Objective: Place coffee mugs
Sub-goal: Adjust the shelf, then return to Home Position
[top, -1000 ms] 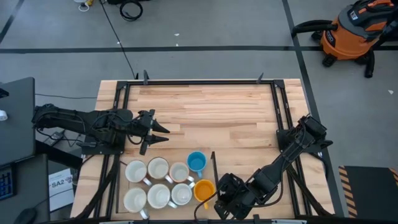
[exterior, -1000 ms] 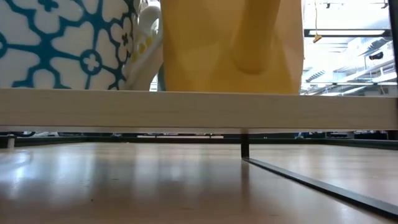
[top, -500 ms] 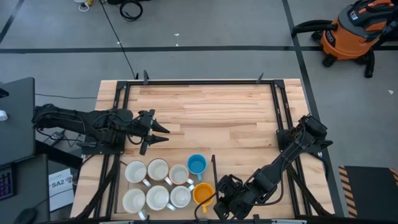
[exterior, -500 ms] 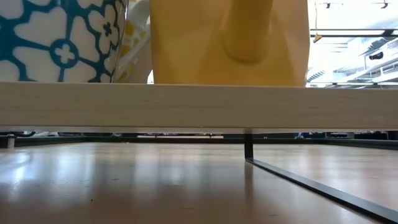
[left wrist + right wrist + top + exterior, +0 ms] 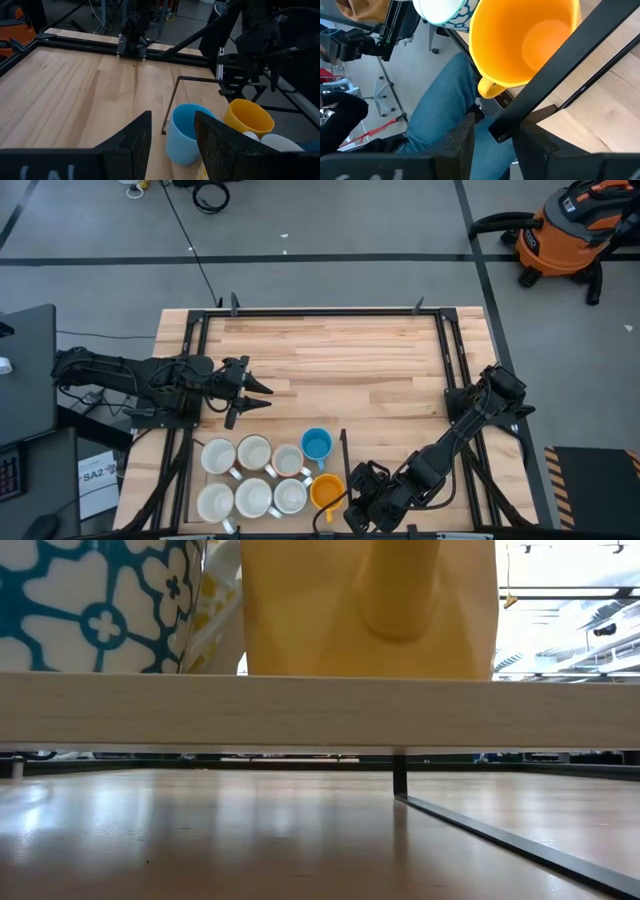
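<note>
Low view crossed by a pale wooden ledge (image 5: 320, 710); above it only the lower bodies of an orange-yellow ceramic mug (image 5: 368, 608) and a white mug with a teal flower pattern (image 5: 95, 605), and part of a white one with yellow marks between them, tops cut off. High view shows what it hides: eight round handled mugs clustered at the near edge of the pale plank counter (image 5: 330, 365), six white ones (image 5: 254, 477), a blue one (image 5: 316, 442), and the orange-yellow one nearest the right gripper (image 5: 352, 507), which sits just beside it; whether they touch is unclear. Right wrist view: dark fingers (image 5: 457, 142) apart, the glossy yellow mug beyond them, not gripped, with a black bar (image 5: 555, 75) across it and a person's blue-jeaned leg (image 5: 445, 110) below. Left gripper (image 5: 262, 392) hangs over bare counter, well apart from the mugs, fingers (image 5: 127, 145) parted and empty.
</note>
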Controlling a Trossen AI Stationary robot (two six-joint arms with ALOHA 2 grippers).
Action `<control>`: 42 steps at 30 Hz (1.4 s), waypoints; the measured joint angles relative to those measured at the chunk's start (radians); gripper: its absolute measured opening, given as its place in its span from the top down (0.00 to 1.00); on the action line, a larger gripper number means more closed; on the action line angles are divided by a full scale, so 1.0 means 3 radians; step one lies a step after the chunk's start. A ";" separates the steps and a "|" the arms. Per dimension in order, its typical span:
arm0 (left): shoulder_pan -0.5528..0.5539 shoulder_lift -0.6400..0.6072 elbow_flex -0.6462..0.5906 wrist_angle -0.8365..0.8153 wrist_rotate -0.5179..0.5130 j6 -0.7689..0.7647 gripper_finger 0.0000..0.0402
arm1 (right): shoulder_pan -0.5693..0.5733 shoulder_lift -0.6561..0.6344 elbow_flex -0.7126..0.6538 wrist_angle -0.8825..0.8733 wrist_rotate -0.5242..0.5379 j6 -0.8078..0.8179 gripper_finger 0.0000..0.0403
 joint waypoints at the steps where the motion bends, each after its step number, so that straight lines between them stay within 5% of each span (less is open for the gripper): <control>1: 0.0000 -0.0001 0.0000 0.0000 0.0000 0.0001 0.61 | 0.0000 0.0000 0.0000 0.0000 0.0000 -0.0010 0.66; 14: 0.0001 -0.0001 0.0001 0.0000 0.0000 0.0001 0.61 | 0.0004 -0.0258 -0.0009 -0.0152 0.0177 -0.0623 0.63; 26: 0.0001 0.0001 0.0000 0.0000 0.0000 0.0003 0.61 | -0.0208 -0.1199 -0.0004 -0.0974 0.0163 -0.2317 0.64; 34: -0.0001 0.0001 0.0001 -0.0019 0.0000 0.0003 0.61 | -0.0245 -0.1961 -0.0004 -0.1030 0.0915 -0.3888 0.64; 42: 0.0001 0.0000 0.0000 -0.0015 -0.0001 0.0003 0.61 | -0.0309 -0.2722 -0.0488 -0.1073 0.1270 -0.4099 0.64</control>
